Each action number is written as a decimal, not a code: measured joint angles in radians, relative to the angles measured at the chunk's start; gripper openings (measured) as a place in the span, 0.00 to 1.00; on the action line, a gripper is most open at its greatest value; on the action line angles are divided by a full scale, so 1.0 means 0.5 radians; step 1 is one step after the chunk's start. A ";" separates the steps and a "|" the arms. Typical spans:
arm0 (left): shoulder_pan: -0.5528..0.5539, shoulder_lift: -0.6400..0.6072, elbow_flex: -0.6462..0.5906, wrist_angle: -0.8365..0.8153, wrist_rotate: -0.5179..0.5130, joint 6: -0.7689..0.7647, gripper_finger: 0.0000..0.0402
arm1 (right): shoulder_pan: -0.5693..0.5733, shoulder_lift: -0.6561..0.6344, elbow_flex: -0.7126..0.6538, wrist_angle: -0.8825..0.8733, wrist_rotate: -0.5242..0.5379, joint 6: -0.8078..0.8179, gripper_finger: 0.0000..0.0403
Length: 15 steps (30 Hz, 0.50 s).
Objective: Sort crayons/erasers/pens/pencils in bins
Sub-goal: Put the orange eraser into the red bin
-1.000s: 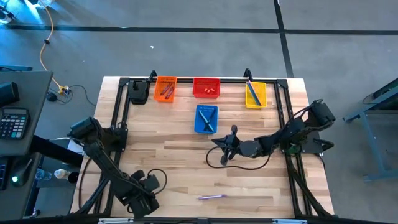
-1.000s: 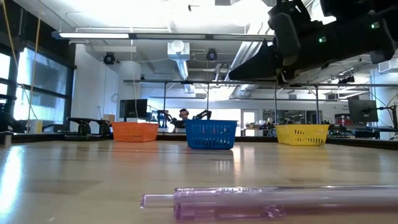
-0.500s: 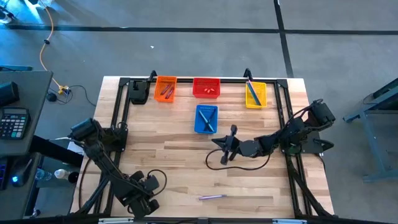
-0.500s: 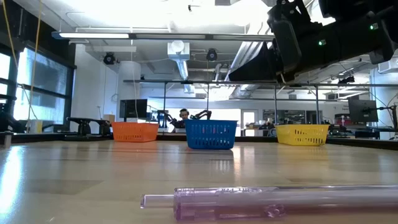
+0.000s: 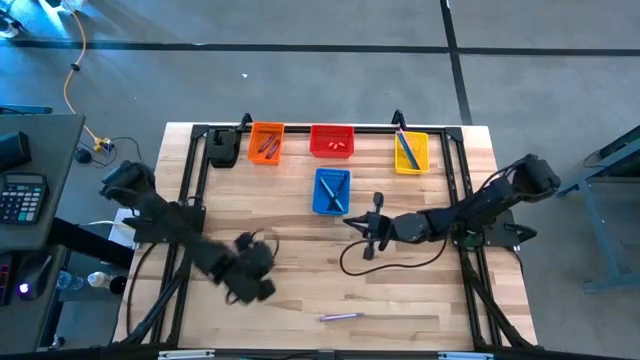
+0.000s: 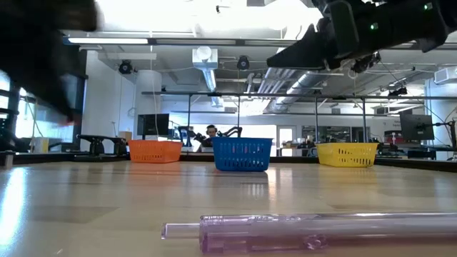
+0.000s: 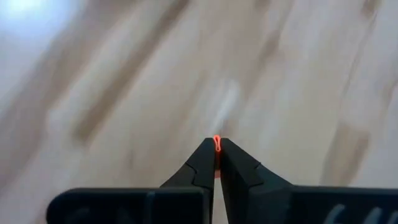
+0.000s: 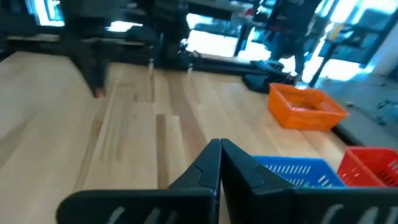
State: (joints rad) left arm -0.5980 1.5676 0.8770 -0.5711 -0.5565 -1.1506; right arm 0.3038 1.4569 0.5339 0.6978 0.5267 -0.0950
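The left hand point(image 7: 217, 144) is seen shut above the worktop point(image 5: 300, 260), nothing visibly gripped, with a purple pen point(image 5: 339, 316) lying near it. The right hand point(image 8: 219, 149) is closed and empty just beside the blue bin point(image 5: 332, 191).

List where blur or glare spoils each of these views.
Left wrist view: the tabletop is smeared by motion. Low view: a dark blurred mass fills the left edge; the purple pen up close is soft; ceiling lights glare. High view: the left end effector is motion-blurred. Right wrist view: windows wash out.

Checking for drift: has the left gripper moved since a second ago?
Yes. The left gripper swung up from the table's near edge toward the blue bin.
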 joint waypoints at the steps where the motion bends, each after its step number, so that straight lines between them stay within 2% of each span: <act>1: 0.081 -0.042 -0.068 0.173 -0.003 0.155 0.00 | -0.013 -0.024 0.000 -0.053 -0.032 0.023 0.00; 4: 0.372 -0.150 -0.292 0.733 0.100 0.667 0.00 | -0.060 -0.039 -0.001 -0.134 -0.120 0.078 0.00; 10: 1.098 -0.199 -0.546 1.701 0.533 1.518 0.00 | -0.138 -0.023 -0.056 -0.097 -0.137 0.137 0.00; 13: 1.455 -0.192 -0.532 1.913 0.788 1.814 0.00 | -0.154 -0.023 -0.053 -0.103 -0.137 0.154 0.00; 15: 1.674 -0.168 -0.486 1.972 0.878 1.949 0.00 | -0.162 -0.023 -0.053 -0.094 -0.137 0.148 0.00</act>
State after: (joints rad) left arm 0.2390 1.4838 0.6342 0.4151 -0.1174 -0.1760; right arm 0.2226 1.4452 0.5072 0.6510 0.4584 -0.0210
